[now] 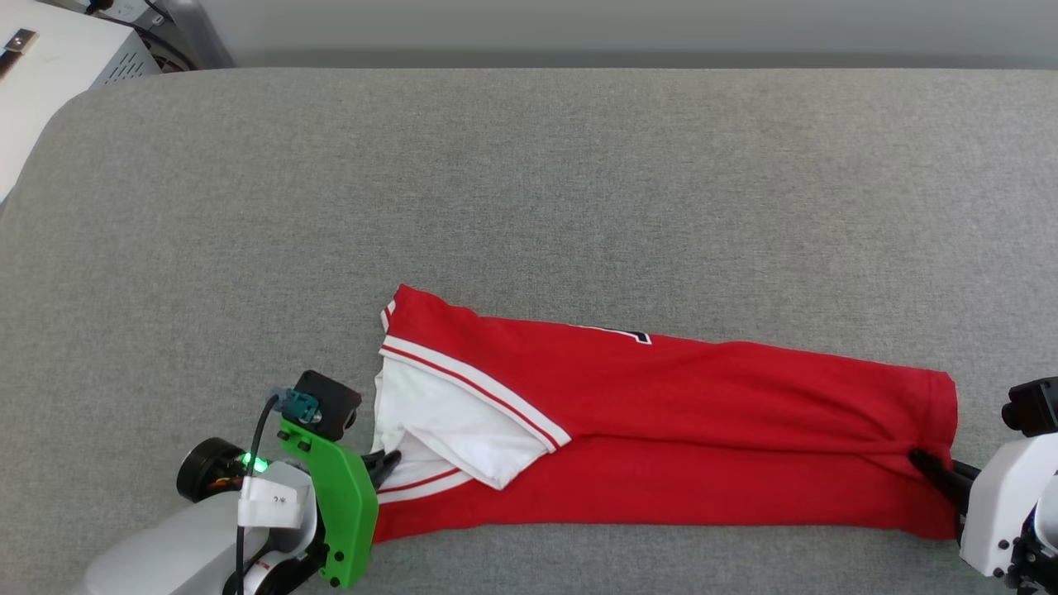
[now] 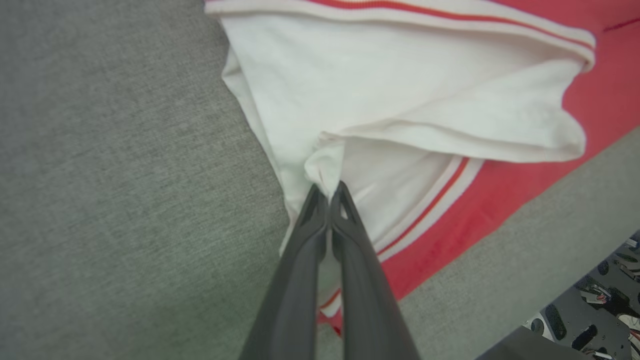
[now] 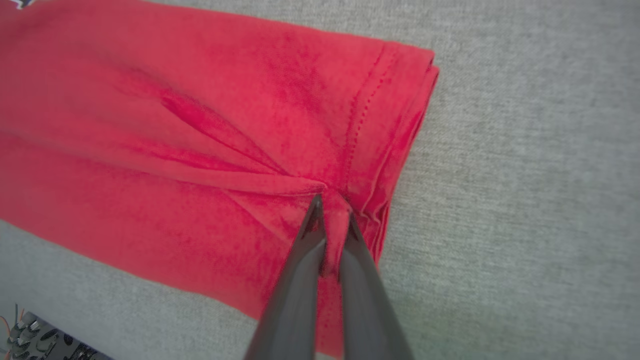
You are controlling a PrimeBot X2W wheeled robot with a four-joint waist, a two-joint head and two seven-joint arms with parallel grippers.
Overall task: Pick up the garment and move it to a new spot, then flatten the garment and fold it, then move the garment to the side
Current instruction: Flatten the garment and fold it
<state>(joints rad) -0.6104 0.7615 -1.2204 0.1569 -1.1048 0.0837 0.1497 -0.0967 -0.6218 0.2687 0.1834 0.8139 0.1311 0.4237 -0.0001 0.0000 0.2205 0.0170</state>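
The garment (image 1: 661, 430) is a red jersey shirt with white sleeves, folded into a long band across the near part of the grey table (image 1: 529, 182). A bit of black lettering peeks out at its far edge. My left gripper (image 1: 388, 464) is shut on a pinch of white sleeve fabric at the garment's left end; the left wrist view shows its tips (image 2: 329, 192) closed on that white cloth (image 2: 400, 90). At the right end my right gripper (image 1: 919, 459) is shut on a fold of red cloth near the hem (image 3: 250, 125), fingertips (image 3: 332, 207) pinching it.
A white box (image 1: 50, 66) with cables sits off the table's far left corner. The grey cloth surface stretches wide beyond the garment. The table's near edge lies just below the garment, with floor and clutter (image 2: 600, 300) past it.
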